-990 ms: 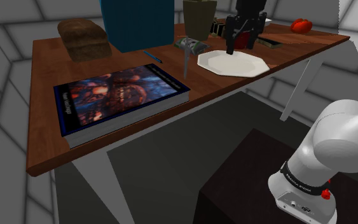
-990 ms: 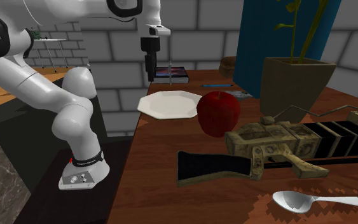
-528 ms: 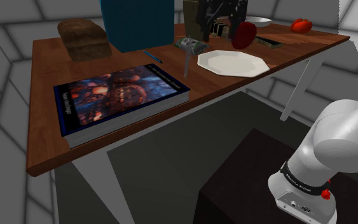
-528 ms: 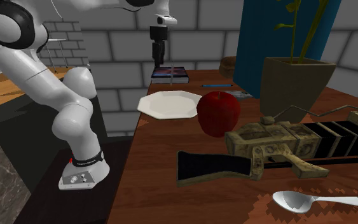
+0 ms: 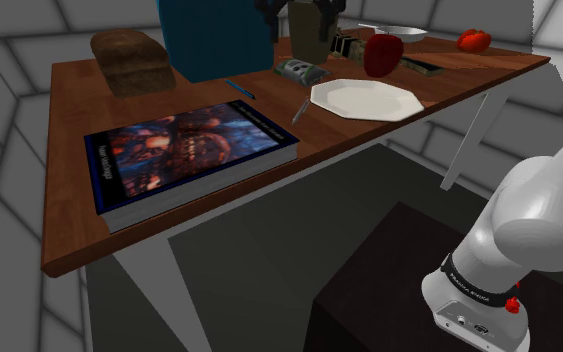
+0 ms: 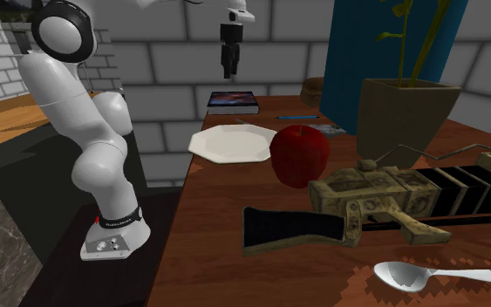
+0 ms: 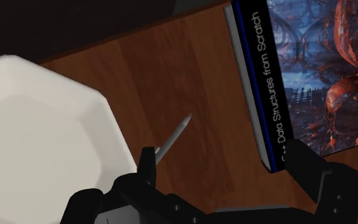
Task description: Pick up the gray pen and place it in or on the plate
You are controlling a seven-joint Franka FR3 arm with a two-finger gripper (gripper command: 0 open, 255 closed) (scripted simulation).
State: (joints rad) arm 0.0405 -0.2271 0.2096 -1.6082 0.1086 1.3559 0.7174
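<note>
Pen (image 5: 300,108) is the thin grey one lying flat on the brown table (image 5: 74,120), in the strip of bare wood between the white plate (image 5: 366,98) and the big book (image 5: 189,150). It sits just beside the plate's edge, not on it. Nothing is holding it.

The gripper (image 6: 228,70) hangs high above that spot with its jaws spread wide and empty. In the wrist view one finger (image 7: 147,167) covers the pen's near end, so I'd say the hand isn't centred on it yet.

How I'd do the pick:
- Slide over until the middle of the pen sits between the fingers, not its end.
- Turn the wrist so the fingers close across the thin barrel, never along it.
- Go really low. The pen is slim and flat on the wood, so the tips probably need to nearly brush the table or they'll close on air.
- Mind the neighbours: the plate rim is right there on one side and the book's spine isn't far on the other.
- Don't mix it up with the blue pen (image 5: 237,88) over by the blue box (image 5: 214,35).

After that it's a short hop to the plate, so a small lift should do.
</note>
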